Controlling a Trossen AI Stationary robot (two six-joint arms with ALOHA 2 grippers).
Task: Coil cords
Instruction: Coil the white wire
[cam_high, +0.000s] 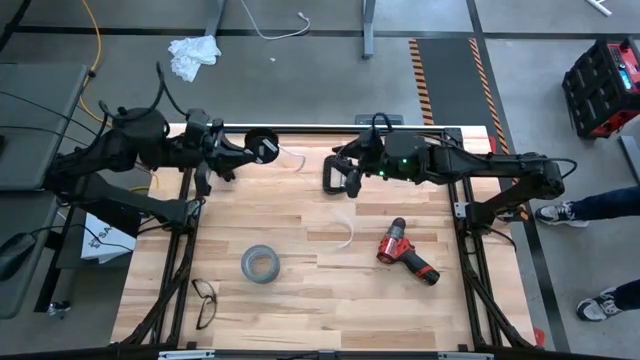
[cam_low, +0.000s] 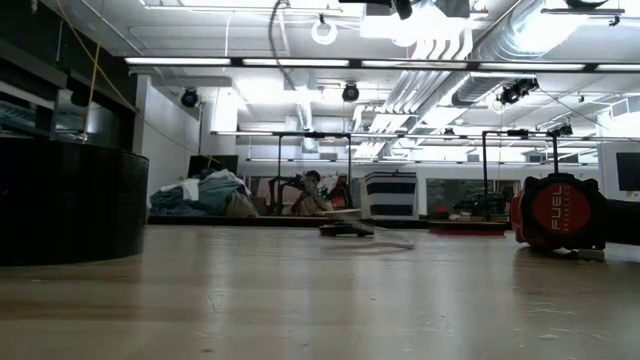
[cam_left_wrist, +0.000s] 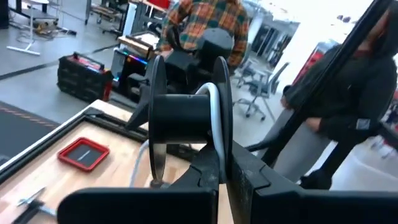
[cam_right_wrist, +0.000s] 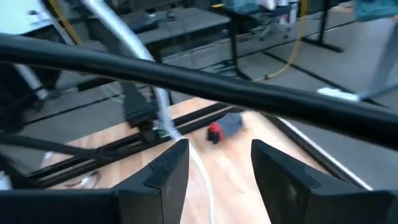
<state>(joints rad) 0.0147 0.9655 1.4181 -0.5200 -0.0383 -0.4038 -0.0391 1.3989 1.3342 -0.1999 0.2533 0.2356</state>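
Observation:
My left gripper (cam_high: 243, 156) is at the table's far edge, left of the middle, shut on the small black spool (cam_high: 263, 145), which also shows in the left wrist view (cam_left_wrist: 186, 115). The thin white cord (cam_left_wrist: 212, 106) is partly wound on the spool's core. It runs off toward the right (cam_high: 291, 156), and a curved stretch lies on the table (cam_high: 346, 236). My right gripper (cam_high: 335, 178) is open, high over the table's far middle. In the right wrist view the cord (cam_right_wrist: 202, 177) runs between its two fingers (cam_right_wrist: 166, 174). I cannot tell whether it touches them. My left gripper pinches one of the spool's two round flanges (cam_left_wrist: 222, 134) by its edge between its two fingers (cam_left_wrist: 211, 171). The fingers come about level from the table's left side. The spool is lifted clear of the table with its axis about level, and the cord hangs slack from its core (cam_left_wrist: 140, 163).
A grey tape roll (cam_high: 258, 264) lies near the table's middle and a red drill (cam_high: 404, 251) to its right. A pair of glasses (cam_high: 205, 300) lies at the near left. People stand beyond the table's right side (cam_high: 600, 205).

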